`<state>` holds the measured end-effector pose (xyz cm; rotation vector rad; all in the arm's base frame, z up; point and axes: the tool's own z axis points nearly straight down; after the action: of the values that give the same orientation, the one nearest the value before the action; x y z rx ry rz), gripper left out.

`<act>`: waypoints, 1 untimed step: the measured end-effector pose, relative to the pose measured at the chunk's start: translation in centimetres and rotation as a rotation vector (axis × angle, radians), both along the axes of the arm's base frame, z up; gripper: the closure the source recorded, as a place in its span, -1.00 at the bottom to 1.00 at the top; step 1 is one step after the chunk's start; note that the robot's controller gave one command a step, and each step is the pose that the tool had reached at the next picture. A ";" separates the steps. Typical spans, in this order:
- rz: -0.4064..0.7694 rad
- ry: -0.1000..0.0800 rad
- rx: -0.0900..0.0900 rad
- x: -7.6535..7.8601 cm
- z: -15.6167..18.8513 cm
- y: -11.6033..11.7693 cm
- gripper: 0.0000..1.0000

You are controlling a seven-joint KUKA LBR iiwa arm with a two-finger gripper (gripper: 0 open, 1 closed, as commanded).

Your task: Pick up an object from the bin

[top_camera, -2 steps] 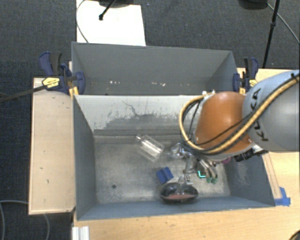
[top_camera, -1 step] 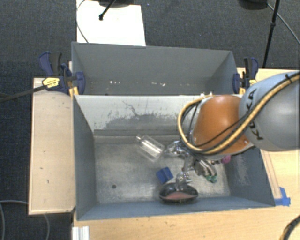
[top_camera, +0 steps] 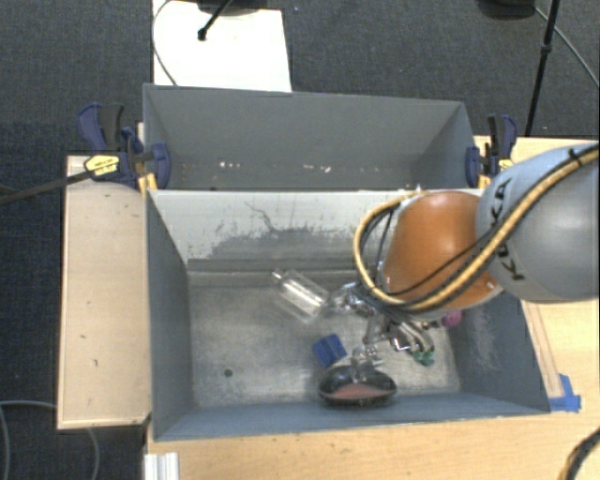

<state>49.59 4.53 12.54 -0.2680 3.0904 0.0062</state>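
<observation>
Dark oval object (top_camera: 356,388) at front of bin (top_camera: 169,309), just below claw (top_camera: 368,356), blue block (top_camera: 328,351) beside, claw opening unclear.

A dark blue-grey carpet (top_camera: 56,56) covers the floor under soft, even light, with a thin black cable (top_camera: 37,186) trailing across it from the left edge, a black stand leg (top_camera: 216,19) resting at the top, and a slim black pole (top_camera: 542,75) slanting at the upper right.

Flat, dark oval thing (top_camera: 356,387) by front wall (top_camera: 244,419)
</observation>
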 end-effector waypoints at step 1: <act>0.031 -0.002 -0.001 0.0 0.0 0.0 -1.00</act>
<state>49.62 4.56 12.56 -0.3154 3.0842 0.0056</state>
